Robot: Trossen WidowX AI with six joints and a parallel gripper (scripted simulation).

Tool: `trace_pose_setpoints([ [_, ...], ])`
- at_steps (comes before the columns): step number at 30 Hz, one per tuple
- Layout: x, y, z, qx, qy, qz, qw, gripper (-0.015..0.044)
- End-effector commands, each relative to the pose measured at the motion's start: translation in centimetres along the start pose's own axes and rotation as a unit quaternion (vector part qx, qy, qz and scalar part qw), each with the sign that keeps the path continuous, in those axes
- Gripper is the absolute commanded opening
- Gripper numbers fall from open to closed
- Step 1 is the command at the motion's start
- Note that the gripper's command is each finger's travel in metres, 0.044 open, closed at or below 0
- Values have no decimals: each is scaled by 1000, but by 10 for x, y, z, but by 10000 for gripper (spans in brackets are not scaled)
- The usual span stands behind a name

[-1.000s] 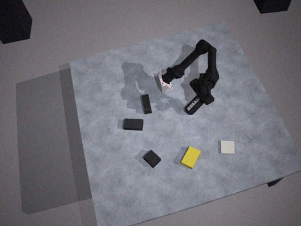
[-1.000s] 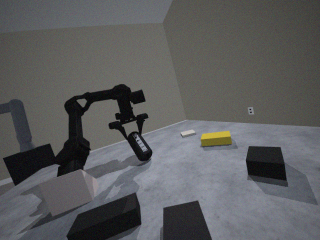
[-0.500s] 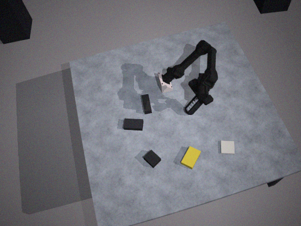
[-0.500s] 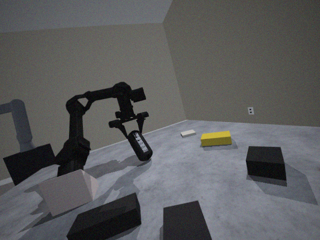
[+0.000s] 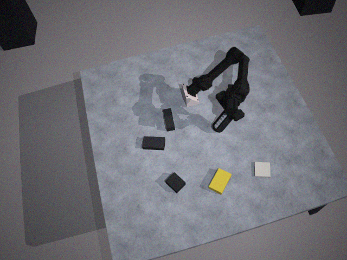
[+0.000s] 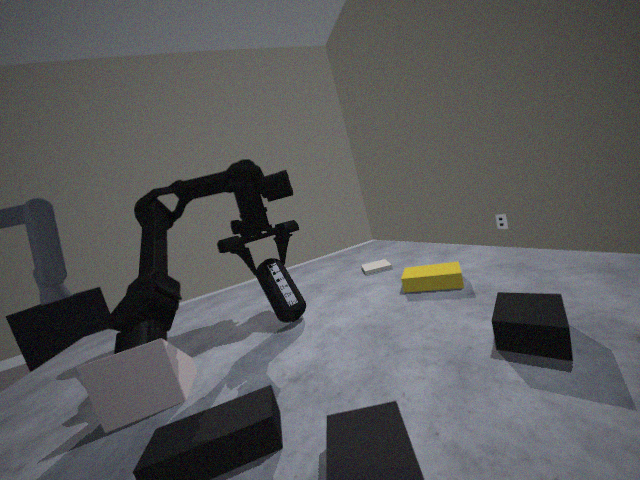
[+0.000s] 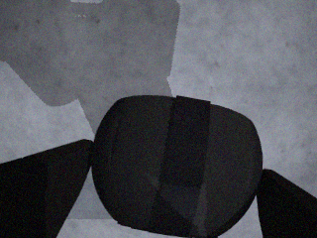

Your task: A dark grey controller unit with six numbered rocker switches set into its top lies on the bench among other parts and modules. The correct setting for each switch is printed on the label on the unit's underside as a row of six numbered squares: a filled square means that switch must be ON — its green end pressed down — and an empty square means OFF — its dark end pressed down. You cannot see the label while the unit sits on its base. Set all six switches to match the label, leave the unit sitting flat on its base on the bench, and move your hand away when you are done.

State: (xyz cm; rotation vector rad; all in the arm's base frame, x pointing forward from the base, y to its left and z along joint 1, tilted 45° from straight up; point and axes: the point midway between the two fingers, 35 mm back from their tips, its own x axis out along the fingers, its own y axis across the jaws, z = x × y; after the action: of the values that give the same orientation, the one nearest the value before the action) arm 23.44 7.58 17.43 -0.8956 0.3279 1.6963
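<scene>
The dark grey controller unit (image 5: pixel 222 123) (image 6: pixel 283 294) (image 7: pixel 174 166) is tipped steeply up on end, and my gripper (image 5: pixel 230 113) (image 6: pixel 266 260) (image 7: pixel 177 167) is shut on its upper end, one finger on each side. Its lower end is at or just above the bench (image 5: pixel 280 117); I cannot tell whether it touches. The white label on its underside faces the exterior view and shows a row of small squares, too small to read. The switches are hidden. The wrist view shows only the unit's rounded dark end between my fingers.
A pale pink block (image 5: pixel 192 98) (image 6: pixel 134 379) stands by the arm's base. There are three dark blocks: one (image 5: pixel 168 119) (image 6: pixel 211 439), another (image 5: pixel 153 143) (image 6: pixel 369 444) and a third (image 5: pixel 175 182) (image 6: pixel 532 322). A yellow block (image 5: pixel 220 180) (image 6: pixel 431 276) and a white tile (image 5: pixel 262 169) (image 6: pixel 376 266) lie towards the front edge.
</scene>
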Motion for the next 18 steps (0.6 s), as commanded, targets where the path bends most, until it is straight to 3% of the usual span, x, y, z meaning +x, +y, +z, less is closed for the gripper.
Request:
trace_pose_setpoints([
  [1, -1, -1, -8, -1, 5, 2, 1000, 338],
  [18, -6, -1, -21, -1, 6, 2, 1000, 338],
])
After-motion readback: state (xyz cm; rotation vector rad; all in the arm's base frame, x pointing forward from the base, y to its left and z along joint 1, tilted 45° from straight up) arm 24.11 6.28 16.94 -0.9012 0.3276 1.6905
